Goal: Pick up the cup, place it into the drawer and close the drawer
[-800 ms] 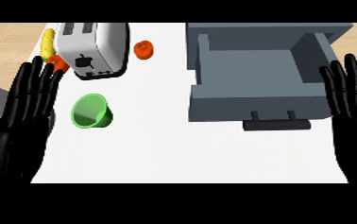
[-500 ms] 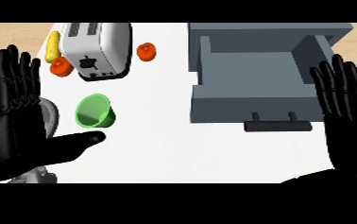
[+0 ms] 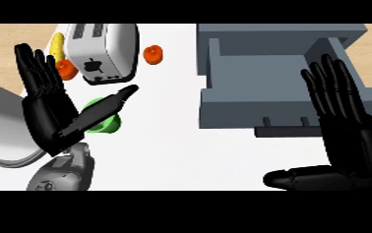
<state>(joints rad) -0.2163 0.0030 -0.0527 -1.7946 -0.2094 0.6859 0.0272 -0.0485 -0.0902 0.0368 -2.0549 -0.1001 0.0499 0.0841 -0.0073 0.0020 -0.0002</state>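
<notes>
- My left hand (image 3: 47,111) is at the left side of the view, wide open, with fingers straight and pointing up the picture and the thumb stuck out to the right.
- It has hold of nothing, and nothing of it curls round the cup.
- The cup (image 3: 109,123) is green and sits on the white tabletop (image 3: 167,153), just right of my left palm and just below the toaster (image 3: 102,47).
- My left thumb (image 3: 109,104) crosses the cup on a slant with its tip up and to the right. It hides the cup's middle, and green shows on both sides of it.
- I cannot tell whether the thumb touches the cup or hangs over it.
- I cannot tell whether the cup is upright or tipped.
- My left fingers (image 3: 36,72) are up and left of the cup, apart from it.
- My grey forearm (image 3: 67,172) shows at the lower left, under the left hand.
- My right hand (image 3: 347,138) is at the right side, also open and holding nothing. Its fingers point straight up and its thumb points left near the lower edge.
- In this view the right hand's fingers overlap the right part of the drawer (image 3: 247,106).
- The drawer is grey and pulled open at the upper right, with its front wall and handle (image 3: 283,130) toward me.
- The cup is well apart from the drawer, off to its left, with tabletop between them.
- The toaster is white with two slots, at the upper left.
- A small orange thing (image 3: 154,54) lies right of the toaster.
- Another orange bit (image 3: 67,70) and a yellow bit (image 3: 56,43) lie at the toaster's left, near my left fingers. They are too small to name.
</notes>
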